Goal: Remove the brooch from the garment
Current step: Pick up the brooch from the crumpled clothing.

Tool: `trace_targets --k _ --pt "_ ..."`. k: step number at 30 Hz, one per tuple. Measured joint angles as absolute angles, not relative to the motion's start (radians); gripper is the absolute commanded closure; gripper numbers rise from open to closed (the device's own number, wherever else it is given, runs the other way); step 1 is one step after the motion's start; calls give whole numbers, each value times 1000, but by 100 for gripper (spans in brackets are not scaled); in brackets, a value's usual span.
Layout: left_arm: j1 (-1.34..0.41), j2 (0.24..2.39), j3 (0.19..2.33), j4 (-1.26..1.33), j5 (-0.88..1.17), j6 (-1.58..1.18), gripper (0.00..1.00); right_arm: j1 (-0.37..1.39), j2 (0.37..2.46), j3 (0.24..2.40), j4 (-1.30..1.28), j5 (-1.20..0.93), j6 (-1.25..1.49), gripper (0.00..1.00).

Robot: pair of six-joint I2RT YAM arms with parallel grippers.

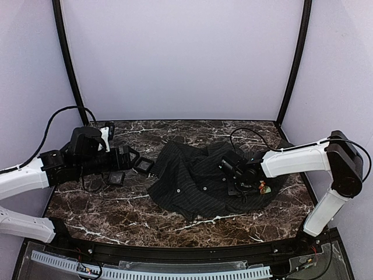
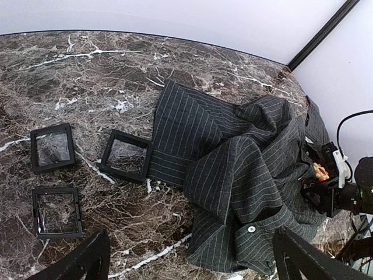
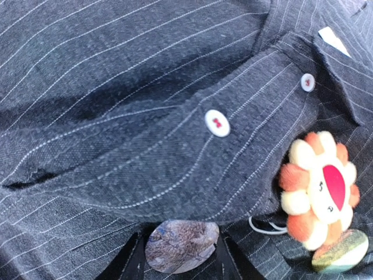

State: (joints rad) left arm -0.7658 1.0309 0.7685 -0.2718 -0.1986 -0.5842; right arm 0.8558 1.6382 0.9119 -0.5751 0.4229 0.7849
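The garment [image 1: 192, 181] is a dark pinstriped shirt crumpled on the marble table, also in the left wrist view [image 2: 233, 169] and filling the right wrist view [image 3: 145, 116]. The brooch [image 3: 319, 189], a flower with orange and white petals, sits on the cloth at the right [image 1: 265, 188] [image 2: 319, 170]. My right gripper [image 3: 182, 256] is low over the shirt just left of the brooch. Its fingers close on a round mottled brown disc [image 3: 182, 245] under a fold. My left gripper [image 2: 195, 265] hangs open over the left side of the table, holding nothing [image 1: 131, 158].
Three small square black boxes [image 2: 53, 147] [image 2: 125, 156] [image 2: 56, 211] lie on the table left of the shirt. A second round striped greenish disc [image 3: 340, 251] lies just below the brooch. White shirt buttons [image 3: 217, 123] run along the placket.
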Motion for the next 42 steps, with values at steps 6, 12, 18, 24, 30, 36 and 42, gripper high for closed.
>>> trace_targets --k 6,12,18,24,30,36,42 --pt "-766 1031 768 -274 -199 -584 1 859 1636 918 -616 465 797 65" --pt "-766 1031 768 -274 -199 -584 1 862 1617 919 -660 502 817 78" --pt "-766 1031 769 -274 -198 -584 1 863 1606 918 -679 524 831 95" --pt "-766 1031 783 -297 -195 -580 1 864 1592 918 -686 537 830 100" --pt "-765 1050 866 -339 -168 -541 1 862 1562 915 -686 530 800 100" --pt "-762 1145 1048 -426 -64 -450 1 839 1390 871 -601 428 687 100" --pt "-761 1253 1201 -474 134 -344 1 788 1248 804 -449 221 573 100"
